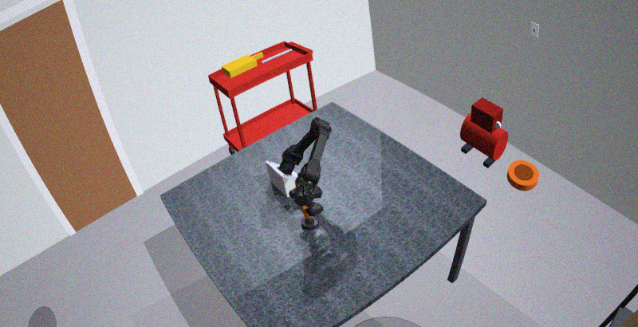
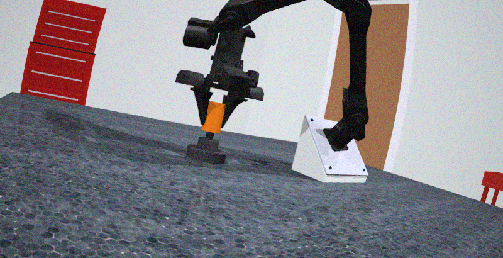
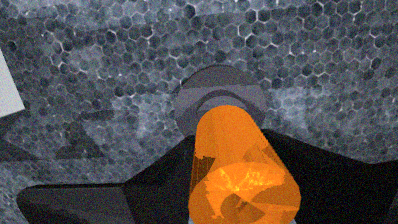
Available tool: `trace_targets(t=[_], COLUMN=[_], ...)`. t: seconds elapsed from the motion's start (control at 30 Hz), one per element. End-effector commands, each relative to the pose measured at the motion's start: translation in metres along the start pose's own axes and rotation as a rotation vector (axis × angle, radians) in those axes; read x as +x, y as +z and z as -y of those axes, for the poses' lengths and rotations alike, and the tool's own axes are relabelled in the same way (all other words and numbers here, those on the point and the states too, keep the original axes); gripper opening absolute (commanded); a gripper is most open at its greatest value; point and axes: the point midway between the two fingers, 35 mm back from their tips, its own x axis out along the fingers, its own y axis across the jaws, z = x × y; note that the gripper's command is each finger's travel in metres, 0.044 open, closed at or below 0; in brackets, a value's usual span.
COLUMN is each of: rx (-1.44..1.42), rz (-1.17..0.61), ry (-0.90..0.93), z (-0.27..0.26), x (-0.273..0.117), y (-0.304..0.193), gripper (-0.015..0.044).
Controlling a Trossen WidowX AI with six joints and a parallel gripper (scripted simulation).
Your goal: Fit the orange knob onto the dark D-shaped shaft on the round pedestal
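The orange knob sits above the round pedestal, the dark shaft showing beneath it. My claw is partly open, gripping the knob over the counter.

The knob is bright orange (darker in its shaded patches), against black fingers and a dark grey pedestal. The desk is mottled blue-grey, with a honeycomb pattern of dark cells and pale outlines. Behind, the cart is red, the box-like thing on it yellow, and the door brown within a white frame.
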Motion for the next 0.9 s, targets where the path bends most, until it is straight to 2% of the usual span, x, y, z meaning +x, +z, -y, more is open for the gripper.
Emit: trace_targets(t=[0.0, 0.2, 0.4, 0.87], rx=[0.000, -0.027, -0.210, -0.210], rz=[-0.001, -0.001, -0.001, -0.001], ry=[0.000, 0.000, 0.000, 0.000], z=[0.0006, 0.0016, 0.0040, 0.0030], x=[-0.0019, -0.0046, -0.0040, 0.0008], y=[-0.0003, -0.0001, -0.0014, -0.0003], gripper=[0.0000, 0.0000, 0.0000, 0.0000])
